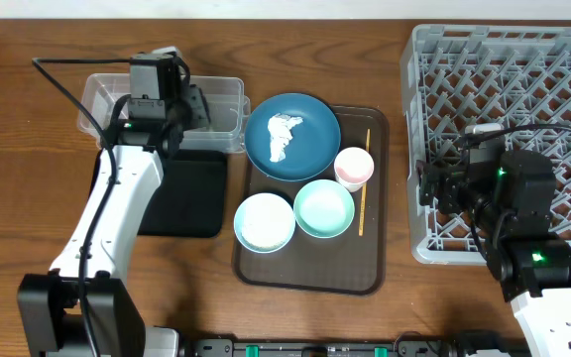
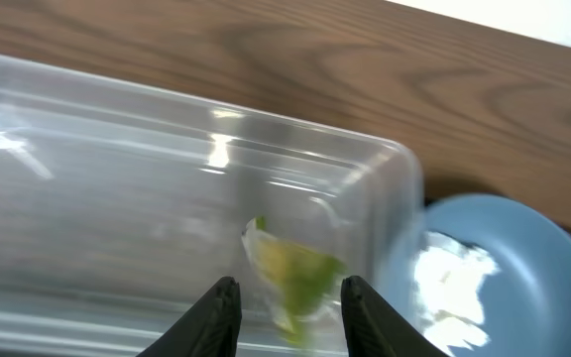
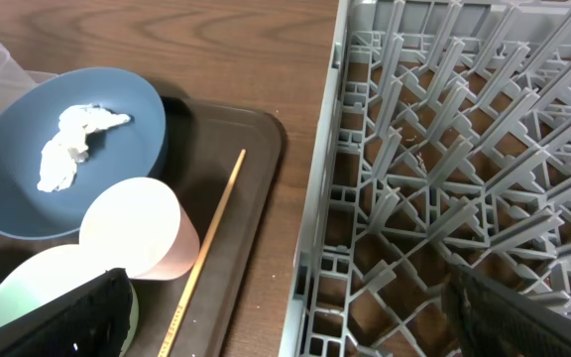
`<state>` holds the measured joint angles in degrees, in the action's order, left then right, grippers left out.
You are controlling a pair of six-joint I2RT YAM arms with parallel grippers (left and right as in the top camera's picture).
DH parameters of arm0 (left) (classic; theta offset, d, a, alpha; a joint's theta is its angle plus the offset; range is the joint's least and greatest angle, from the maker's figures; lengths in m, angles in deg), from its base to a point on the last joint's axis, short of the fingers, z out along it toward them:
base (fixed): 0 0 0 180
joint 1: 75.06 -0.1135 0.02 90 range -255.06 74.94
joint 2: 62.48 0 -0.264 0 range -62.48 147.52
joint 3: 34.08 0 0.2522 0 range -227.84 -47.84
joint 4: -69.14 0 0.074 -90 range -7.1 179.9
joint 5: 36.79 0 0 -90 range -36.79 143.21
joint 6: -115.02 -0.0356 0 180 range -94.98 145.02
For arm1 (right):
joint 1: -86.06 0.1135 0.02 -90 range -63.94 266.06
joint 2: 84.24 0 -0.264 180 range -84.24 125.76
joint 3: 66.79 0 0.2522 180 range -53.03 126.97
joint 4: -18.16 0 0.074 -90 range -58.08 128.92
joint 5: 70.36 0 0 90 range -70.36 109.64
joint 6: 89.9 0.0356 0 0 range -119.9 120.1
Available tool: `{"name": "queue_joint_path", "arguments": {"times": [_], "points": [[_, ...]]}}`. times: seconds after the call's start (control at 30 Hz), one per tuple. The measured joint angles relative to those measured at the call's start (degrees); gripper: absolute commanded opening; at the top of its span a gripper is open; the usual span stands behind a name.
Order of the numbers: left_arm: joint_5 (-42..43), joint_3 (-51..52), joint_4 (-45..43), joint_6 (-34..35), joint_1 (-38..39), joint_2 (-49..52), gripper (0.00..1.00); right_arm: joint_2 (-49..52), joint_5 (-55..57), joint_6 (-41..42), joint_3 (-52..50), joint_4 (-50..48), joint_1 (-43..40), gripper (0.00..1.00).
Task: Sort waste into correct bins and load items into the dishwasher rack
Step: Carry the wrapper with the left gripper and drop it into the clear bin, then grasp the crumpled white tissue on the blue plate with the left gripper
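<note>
My left gripper (image 1: pixel 196 107) hangs over the clear tub (image 1: pixel 221 91), jaws parted. The yellow-green wrapper (image 2: pixel 290 273) shows blurred in the gap between the fingers, inside the tub (image 2: pixel 87 178), touching neither finger. The black tray (image 1: pixel 191 193) lies just in front of the tub. A dark blue plate (image 1: pixel 310 124) holds a white heap of waste (image 1: pixel 282 136). Two pale bowls (image 1: pixel 264 221) (image 1: pixel 324 208), a pinkish cup (image 1: pixel 354 167) and a chopstick (image 1: pixel 364 188) sit on the brown tray. My right gripper (image 1: pixel 428 186) stands wide open and empty over the left rim of the grey rack (image 1: pixel 523 89).
The brown serving tray (image 1: pixel 266 273) fills the table's middle, between the bins and the rack. In the right wrist view the cup (image 3: pixel 132 228) stands upright by the chopstick (image 3: pixel 211 238), close to the rack's left wall (image 3: pixel 315 228).
</note>
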<state>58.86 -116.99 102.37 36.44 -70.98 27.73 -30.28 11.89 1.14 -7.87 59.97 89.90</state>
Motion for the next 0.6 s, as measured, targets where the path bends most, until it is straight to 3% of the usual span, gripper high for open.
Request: {"name": "queue_joint_path", "arguments": {"times": [0.2,0.5,0.6], "points": [[5.6,0.0,0.0,-4.4,5.5,0.0,0.54,0.0,0.0,0.0,0.0,0.0,0.0,0.99],[7.5,0.0,-0.6,-10.0,14.6,4.8,0.56,0.0,0.0,0.0,0.0,0.0,0.0,0.99],[7.5,0.0,-2.1,-10.7,15.6,9.7,0.63,0.0,0.0,0.0,0.0,0.0,0.0,0.99]]}}
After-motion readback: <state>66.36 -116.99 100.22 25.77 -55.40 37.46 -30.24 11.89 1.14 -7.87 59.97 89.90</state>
